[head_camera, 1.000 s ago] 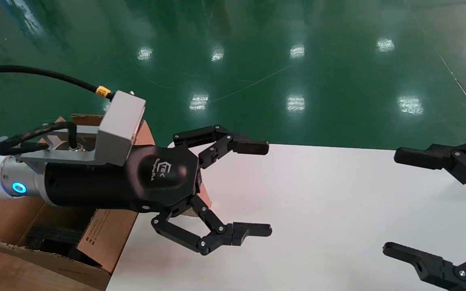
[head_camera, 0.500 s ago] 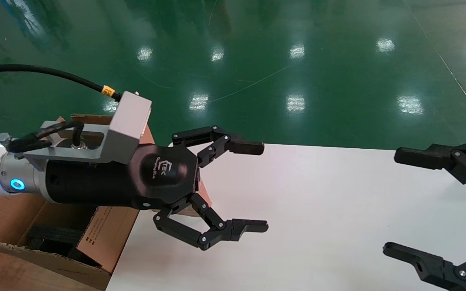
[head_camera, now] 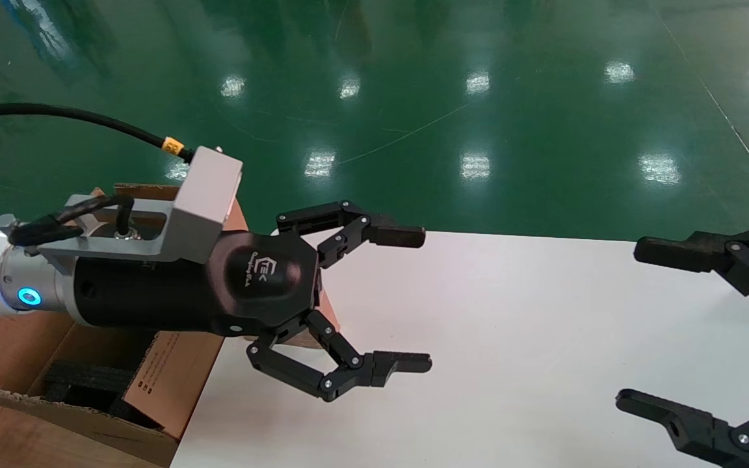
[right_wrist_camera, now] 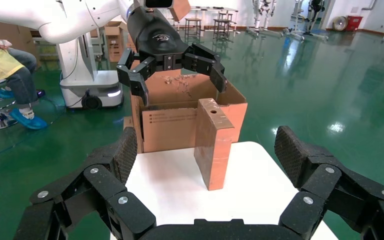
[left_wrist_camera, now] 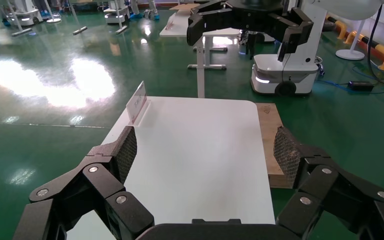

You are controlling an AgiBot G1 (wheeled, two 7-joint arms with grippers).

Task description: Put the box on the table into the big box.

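The box [right_wrist_camera: 214, 142] stands upright on the table [head_camera: 511, 338] near its left end, its narrow side with the round hole facing up. In the head view only a brown sliver of the box [head_camera: 330, 313] shows under my left gripper [head_camera: 415, 299]. That gripper is open and empty, above and past the box; it also shows in the right wrist view [right_wrist_camera: 180, 85]. The big box [head_camera: 166, 377] stands open beside the table's left end, with black foam [head_camera: 82, 383] inside. My right gripper [head_camera: 638, 325] is open and empty at the table's right.
The green shiny floor [head_camera: 478, 97] lies beyond the table's far edge. In the left wrist view a small card stand [left_wrist_camera: 137, 102] sits at one table edge and a brown board [left_wrist_camera: 270, 140] lies on the floor beside the table. A seated person [right_wrist_camera: 10, 70] is far behind.
My left gripper drew back slightly toward the big box and its wrist turned a little. It stays open. The right gripper has not moved.
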